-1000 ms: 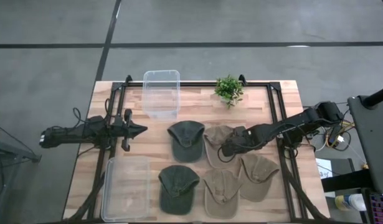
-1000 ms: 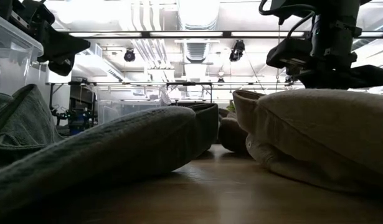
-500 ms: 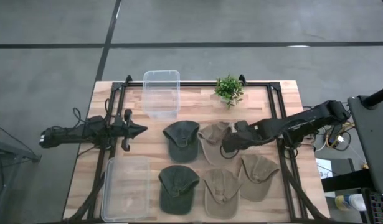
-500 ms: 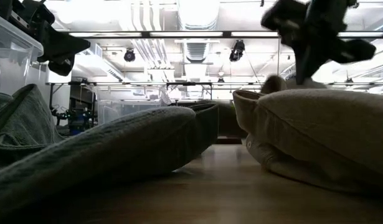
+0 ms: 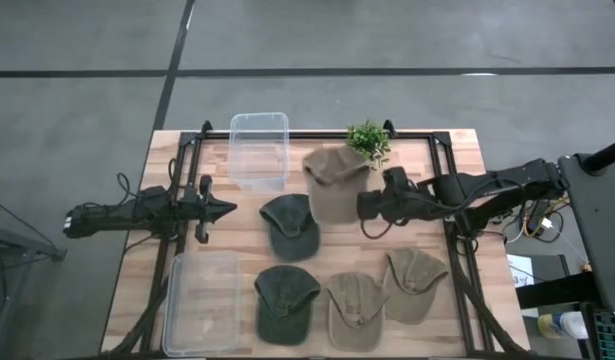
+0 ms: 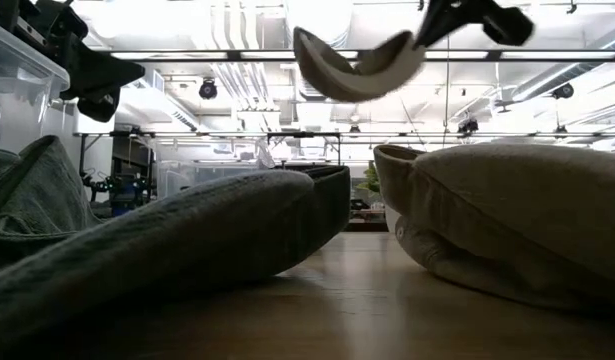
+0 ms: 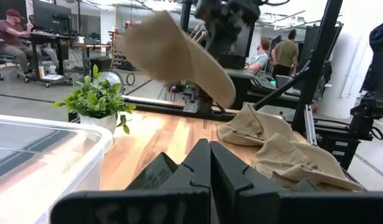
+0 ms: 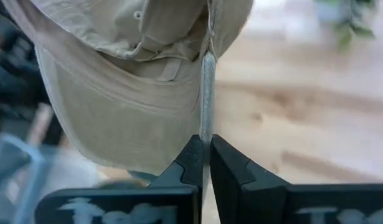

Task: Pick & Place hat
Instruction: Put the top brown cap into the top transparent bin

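Carrying a tan hat clear of the table, our right hand is clamped on its edge; placing remains. Our left hand waits closed beside the bin.

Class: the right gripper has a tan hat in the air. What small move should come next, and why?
Probably carry the tan hat left toward the clear bin. The right gripper is shut on its edge, it hangs clear of the table, and that empty bin is nearest.

Wooden table, two clear bins, potted plant, two green caps, three tan caps
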